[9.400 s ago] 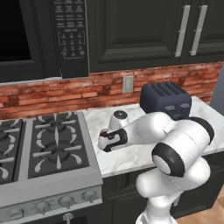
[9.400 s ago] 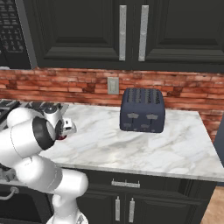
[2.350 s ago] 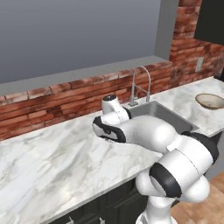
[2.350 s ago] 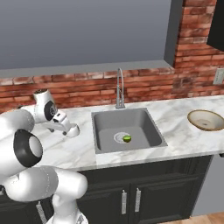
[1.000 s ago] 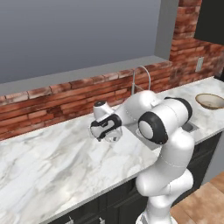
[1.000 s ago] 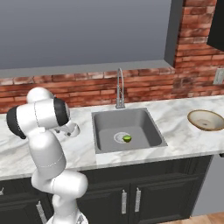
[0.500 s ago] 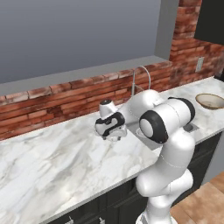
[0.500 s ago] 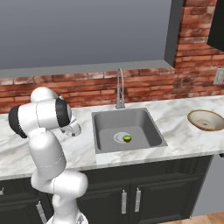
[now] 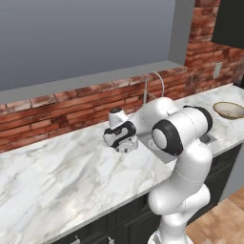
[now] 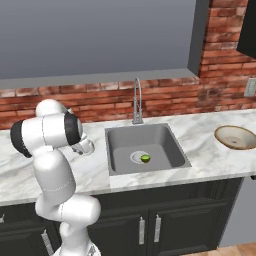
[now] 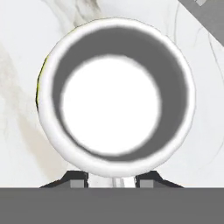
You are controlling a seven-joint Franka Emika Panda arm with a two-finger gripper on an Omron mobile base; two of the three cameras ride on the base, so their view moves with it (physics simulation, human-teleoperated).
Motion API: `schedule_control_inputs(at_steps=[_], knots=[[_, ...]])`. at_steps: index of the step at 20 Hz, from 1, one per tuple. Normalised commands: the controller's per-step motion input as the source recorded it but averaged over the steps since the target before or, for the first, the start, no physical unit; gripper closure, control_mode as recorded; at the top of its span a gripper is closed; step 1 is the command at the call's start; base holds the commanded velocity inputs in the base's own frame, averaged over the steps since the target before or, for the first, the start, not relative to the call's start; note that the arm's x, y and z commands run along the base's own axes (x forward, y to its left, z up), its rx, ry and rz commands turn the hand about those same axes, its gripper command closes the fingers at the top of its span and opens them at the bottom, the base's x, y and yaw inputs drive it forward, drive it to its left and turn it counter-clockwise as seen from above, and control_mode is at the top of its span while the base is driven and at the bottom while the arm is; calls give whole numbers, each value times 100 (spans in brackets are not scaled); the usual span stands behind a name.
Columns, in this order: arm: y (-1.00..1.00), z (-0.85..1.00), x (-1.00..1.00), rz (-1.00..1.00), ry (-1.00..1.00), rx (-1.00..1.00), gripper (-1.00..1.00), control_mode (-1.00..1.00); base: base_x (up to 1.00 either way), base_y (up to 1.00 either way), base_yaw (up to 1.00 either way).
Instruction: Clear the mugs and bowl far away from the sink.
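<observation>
The white mug point(image 11: 113, 96) stands upright on the marble counter, seen straight down into its round mouth in the hand view. My gripper point(image 11: 112, 178) reaches down over it, its two dark fingertips drawn in close on either side of a white part of the mug at the rim's near edge. In the left base view the gripper point(image 9: 125, 142) hangs low over the counter just left of the sink point(image 10: 120, 145), with the mug mostly hidden under the hand. The tan bowl point(image 10: 235, 136) sits on the counter far to the right of the sink.
A chrome faucet point(image 10: 136, 102) rises behind the basin, and a small green thing point(image 10: 145, 158) lies by the drain. A brick backsplash point(image 9: 57, 107) runs along the back. Open marble counter point(image 9: 52, 176) stretches to the left of the gripper.
The fingers have drawn in from wide open to a narrow gap at the white mug's rim. The hand has shifted slightly right and lower over the counter.
</observation>
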Motion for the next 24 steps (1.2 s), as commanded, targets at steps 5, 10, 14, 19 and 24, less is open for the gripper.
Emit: schedule_control_inputs(at_steps=[5, 10, 14, 19, 24], knots=[[-3, 0, 0, -1, 0, 6, 100, -100, 0, 0, 0], [-14, 32, -10, 0, 0, 9, 100, -100, 0, 0, 0], [-29, 55, -48, 7, -2, 10, 100, -100, 0, 0, 0], [-33, 61, -93, 16, -12, 7, 100, -100, 0, 0, 0], [-40, 79, -92, 21, -13, 0, 100, -100, 0, 0, 0]])
